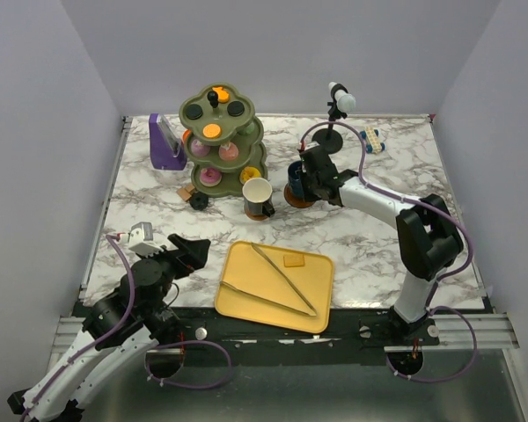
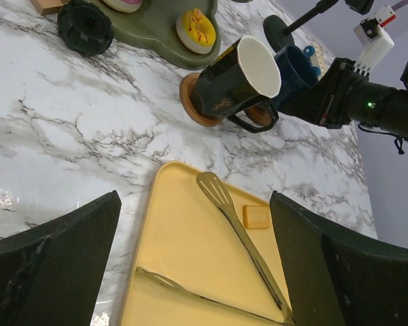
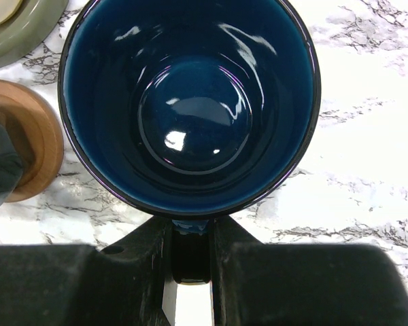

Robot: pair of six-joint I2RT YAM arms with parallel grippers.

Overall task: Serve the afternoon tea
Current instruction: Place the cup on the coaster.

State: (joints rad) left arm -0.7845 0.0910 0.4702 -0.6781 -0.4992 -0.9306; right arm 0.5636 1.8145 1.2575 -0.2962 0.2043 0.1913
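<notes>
The olive-green three-tier stand (image 1: 220, 141) at the back holds several small toy cakes and doughnuts. In front of it the black cream-lined mug (image 1: 258, 198) (image 2: 234, 85) stands on a round brown coaster (image 2: 190, 102). Just right of it is the dark-blue mug (image 1: 297, 178) (image 3: 190, 102), over a second coaster (image 1: 299, 201). My right gripper (image 1: 315, 180) (image 3: 190, 261) is shut on that mug's handle. My left gripper (image 1: 189, 251) (image 2: 194, 265) hangs open with nothing in it, just left of the yellow tray (image 1: 246, 299). A biscuit (image 1: 293, 261) (image 2: 256, 216) lies on the tray.
Metal tongs (image 1: 277, 281) (image 2: 238, 231) lie spread on the tray. A black doughnut (image 1: 199, 202) and a small biscuit (image 1: 186, 191) lie by the stand's foot. A purple holder (image 1: 165, 142) stands back left, a black stand with a white ball (image 1: 337, 110) and a blue-white toy (image 1: 372, 138) back right.
</notes>
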